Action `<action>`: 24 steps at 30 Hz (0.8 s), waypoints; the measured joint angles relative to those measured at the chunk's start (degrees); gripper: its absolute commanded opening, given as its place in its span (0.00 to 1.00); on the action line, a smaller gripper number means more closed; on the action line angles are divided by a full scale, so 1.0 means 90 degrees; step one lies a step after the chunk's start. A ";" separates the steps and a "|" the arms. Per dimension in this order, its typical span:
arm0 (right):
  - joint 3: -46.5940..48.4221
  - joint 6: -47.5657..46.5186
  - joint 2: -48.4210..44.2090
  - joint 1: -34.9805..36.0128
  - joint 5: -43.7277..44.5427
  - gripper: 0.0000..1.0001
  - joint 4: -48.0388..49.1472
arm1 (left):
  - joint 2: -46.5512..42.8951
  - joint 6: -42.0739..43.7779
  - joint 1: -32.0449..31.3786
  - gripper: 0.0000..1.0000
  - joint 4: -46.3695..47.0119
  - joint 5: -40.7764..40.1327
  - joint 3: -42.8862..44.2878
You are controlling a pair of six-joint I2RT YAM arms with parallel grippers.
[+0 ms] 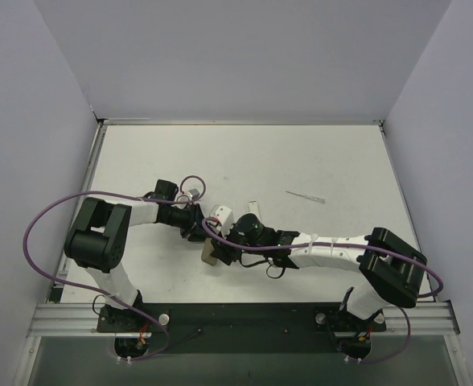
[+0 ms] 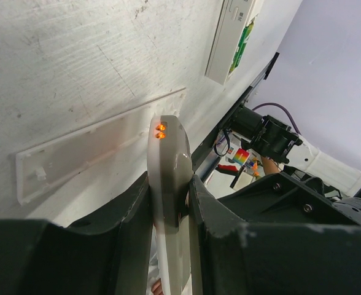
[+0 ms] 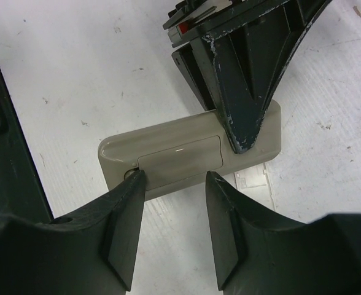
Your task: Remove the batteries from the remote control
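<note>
Cover-removal step: my left tool [image 2: 168, 198] is pinching the slim tan-grey plastic remote control [image 3: 254, 132] edgewise above the white worktop [image 3: 58, 74]; my right tool [image 3: 174, 181] is hanging spread at the seated battery door [image 3: 180, 153]. Next, I judge: prying it off; batteries hidden.

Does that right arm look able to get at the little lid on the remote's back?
Likely yes. The left gripper clamps only one end of the remote control, leaving the lid bare, and the right gripper, jaws open, sits right at the lid's edge.
</note>
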 measured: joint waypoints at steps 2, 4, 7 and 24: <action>0.0000 0.0000 0.0000 0.0000 0.0027 0.41 0.0005 | 0.0000 -0.0002 0.0000 0.00 0.0002 0.0010 0.0000; 0.0000 -0.0002 0.0000 0.0012 0.0036 0.41 0.0007 | 0.0000 -0.0005 0.0000 0.00 0.0002 0.0010 0.0000; 0.0000 -0.0007 0.0000 0.0032 0.0070 0.42 0.0049 | 0.0000 -0.0005 0.0000 0.00 0.0000 0.0019 0.0000; 0.0000 0.0007 0.0000 0.0046 -0.0087 0.42 0.0148 | 0.0000 -0.0005 0.0000 0.00 0.0007 0.0058 0.0000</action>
